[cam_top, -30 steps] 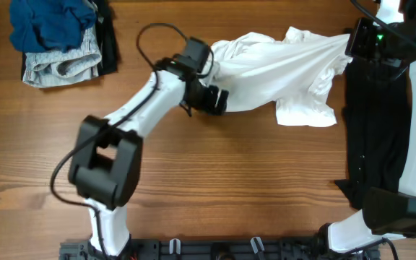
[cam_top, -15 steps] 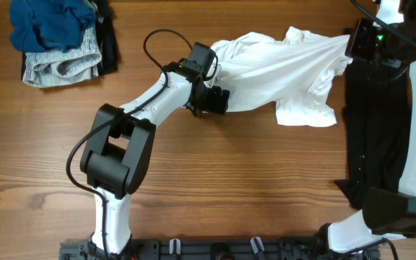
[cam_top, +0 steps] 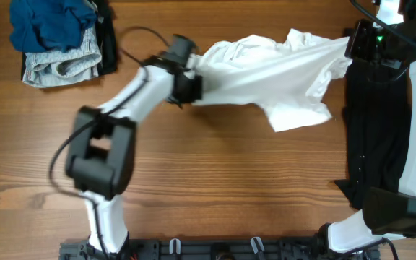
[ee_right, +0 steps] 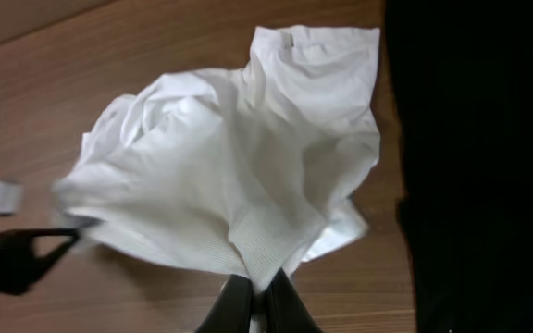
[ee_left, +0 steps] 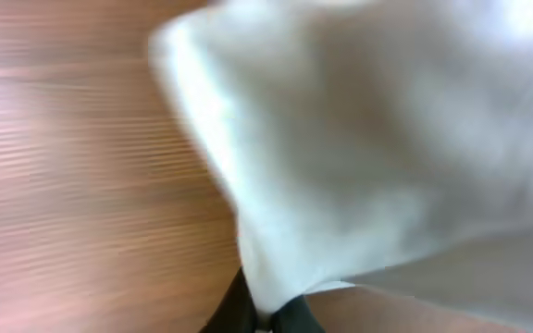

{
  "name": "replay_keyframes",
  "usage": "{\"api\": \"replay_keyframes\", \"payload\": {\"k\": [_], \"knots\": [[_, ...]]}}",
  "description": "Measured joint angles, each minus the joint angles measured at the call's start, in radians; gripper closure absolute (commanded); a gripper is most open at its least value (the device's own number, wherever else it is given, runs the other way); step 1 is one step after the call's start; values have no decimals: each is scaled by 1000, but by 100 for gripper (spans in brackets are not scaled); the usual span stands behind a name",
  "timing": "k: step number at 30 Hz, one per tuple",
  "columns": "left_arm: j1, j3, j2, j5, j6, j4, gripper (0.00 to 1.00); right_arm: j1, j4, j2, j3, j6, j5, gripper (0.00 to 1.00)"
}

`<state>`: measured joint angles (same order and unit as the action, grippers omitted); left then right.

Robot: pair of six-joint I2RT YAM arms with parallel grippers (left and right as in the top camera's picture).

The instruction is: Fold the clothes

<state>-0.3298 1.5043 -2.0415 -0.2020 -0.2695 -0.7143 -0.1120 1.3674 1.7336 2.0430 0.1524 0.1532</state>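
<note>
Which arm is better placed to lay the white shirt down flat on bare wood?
Probably left. The left gripper grips the white shirt above bare table; the right gripper holds its other end beside the black garment.

The overhead view was bright and evenly lit from above, with only soft, short shadows under the white shirt [cam_top: 266,72] on the wooden table [cam_top: 230,180]. The left arm [cam_top: 139,87] looked slightly smeared there, and everything else was sharp. The left wrist view was heavily motion-blurred: wood grain ran in streaks and the cloth was a pale, washed-out mass without crisp edges. The right wrist view was sharp at its centre, the black garment [ee_right: 479,139] a near-featureless dark, with a blurred smear at its left edge
</note>
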Motion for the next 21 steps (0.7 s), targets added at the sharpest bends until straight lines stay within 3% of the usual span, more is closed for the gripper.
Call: {"api": "replay_keyframes", "payload": {"k": [6, 14, 18, 21], "knots": [[135, -2, 433, 149, -6, -145, 96, 0, -6, 0, 0, 0, 0, 96], [64, 0, 888, 273, -2, -233, 96, -97, 151, -25, 0, -37, 102, 96], [45, 0, 953, 303, -2, -251, 96, -145, 220, -60, 0, -102, 139, 96], [45, 0, 868, 322, -2, -259, 96, -145, 201, -50, -17, -129, 143, 96]]}}
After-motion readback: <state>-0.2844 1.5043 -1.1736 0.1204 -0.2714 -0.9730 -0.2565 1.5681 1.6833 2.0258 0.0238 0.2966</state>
